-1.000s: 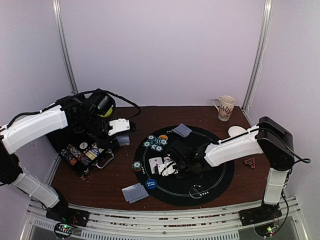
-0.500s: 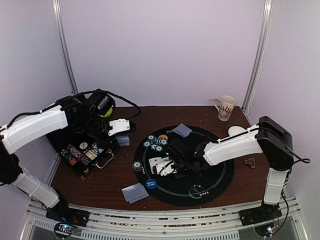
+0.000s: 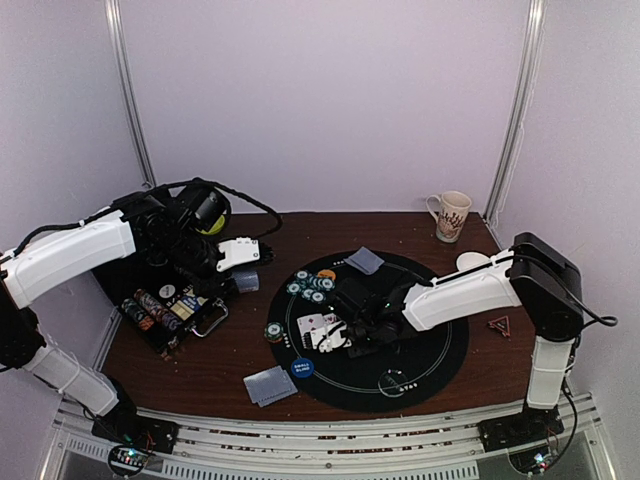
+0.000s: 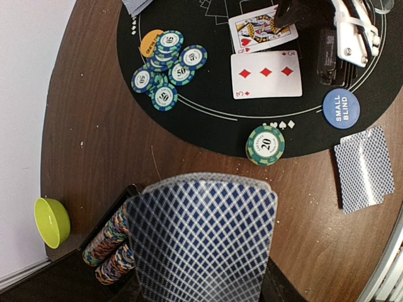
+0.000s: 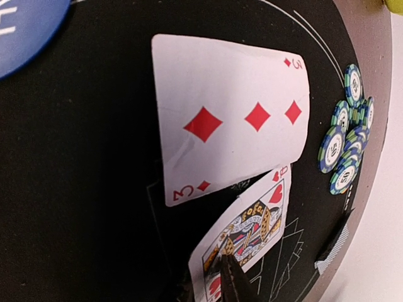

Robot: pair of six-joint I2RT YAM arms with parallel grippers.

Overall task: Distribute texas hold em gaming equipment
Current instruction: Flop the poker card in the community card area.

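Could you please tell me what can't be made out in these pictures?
- Left gripper: in the left wrist view its fingers are hidden behind the card backs.
- Right gripper: in the right wrist view only the tips of both fingers show, the rest cut off below; open or shut unclear.
- Queen: near end partly hidden by those fingers.
- Chips: values too small from the top.
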